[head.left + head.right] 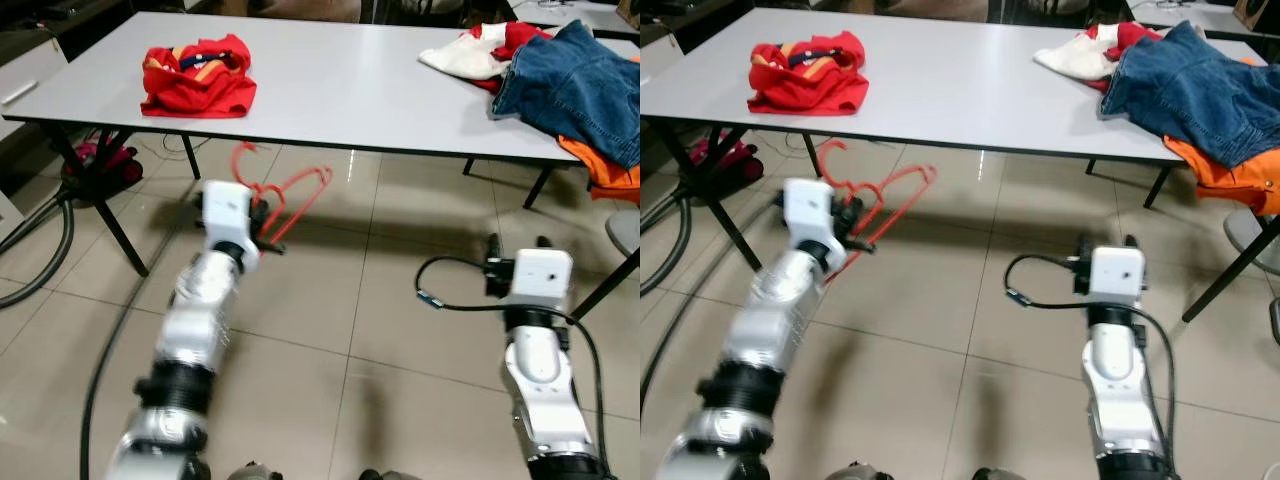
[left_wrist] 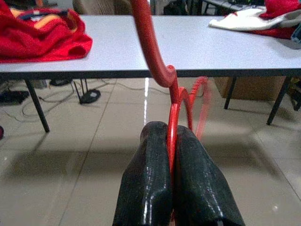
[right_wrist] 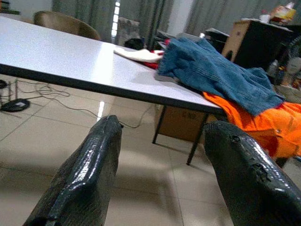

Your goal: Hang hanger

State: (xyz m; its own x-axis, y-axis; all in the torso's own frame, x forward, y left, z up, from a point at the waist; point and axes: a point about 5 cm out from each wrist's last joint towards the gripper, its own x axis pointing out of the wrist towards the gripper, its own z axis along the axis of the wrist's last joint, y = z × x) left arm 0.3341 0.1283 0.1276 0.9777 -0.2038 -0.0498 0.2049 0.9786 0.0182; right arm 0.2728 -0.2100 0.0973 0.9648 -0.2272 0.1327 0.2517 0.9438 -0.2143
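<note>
A red plastic hanger (image 1: pixel 290 195) hangs in the air in front of the white table's near edge, higher than the tabletop. My left gripper (image 1: pixel 266 232) is shut on its shoulder near the hook, and its black fingers (image 2: pixel 150 179) pinch the red hanger (image 2: pixel 172 127) between them. The hook points up and to the left. My right gripper (image 1: pixel 517 244) is held higher than the tabletop on the right, open, with nothing between its fingers (image 3: pixel 89 174).
The white table (image 1: pixel 330 90) carries a folded red garment (image 1: pixel 198 78) on the left and a pile of clothes with blue jeans (image 1: pixel 580 85) on the right. Black table legs and a grey hose (image 1: pixel 50 250) stand to the left on the tiled floor.
</note>
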